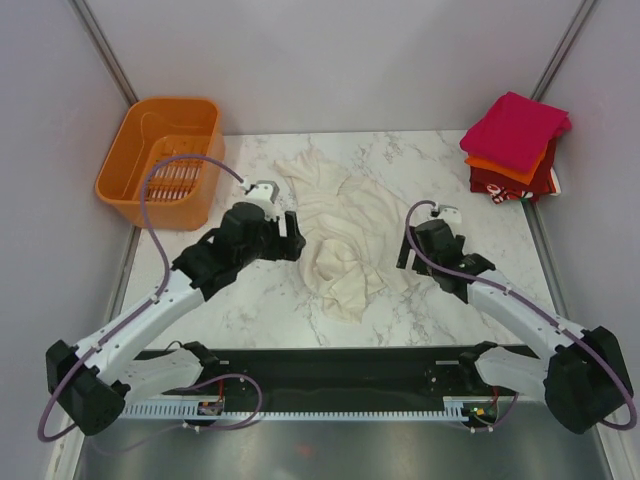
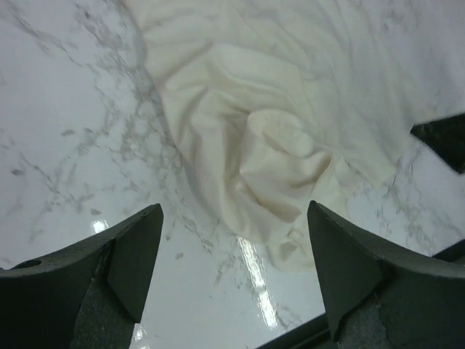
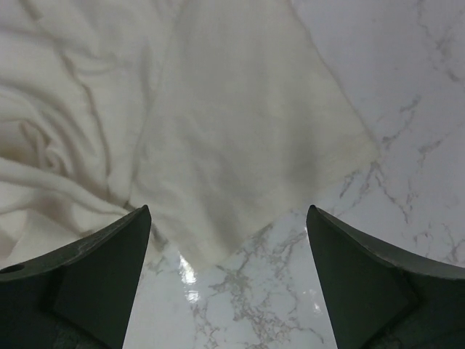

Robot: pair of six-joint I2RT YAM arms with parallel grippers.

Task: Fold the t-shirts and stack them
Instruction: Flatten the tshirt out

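A large cream-white t-shirt lies crumpled in the middle of the marble table; it also shows in the left wrist view and the right wrist view. My left gripper is open and empty just left of it; my left gripper hangs over bare marble by the shirt's bunched edge. My right gripper is open and empty just right of the shirt; my right gripper is over a cloth corner. A stack of folded shirts sits at the back right: magenta-pink on top, orange, dark red below.
An orange plastic slotted basket stands at the back left corner. Grey walls close in the table on the left, back and right. A black rail runs along the near edge between the arm bases.
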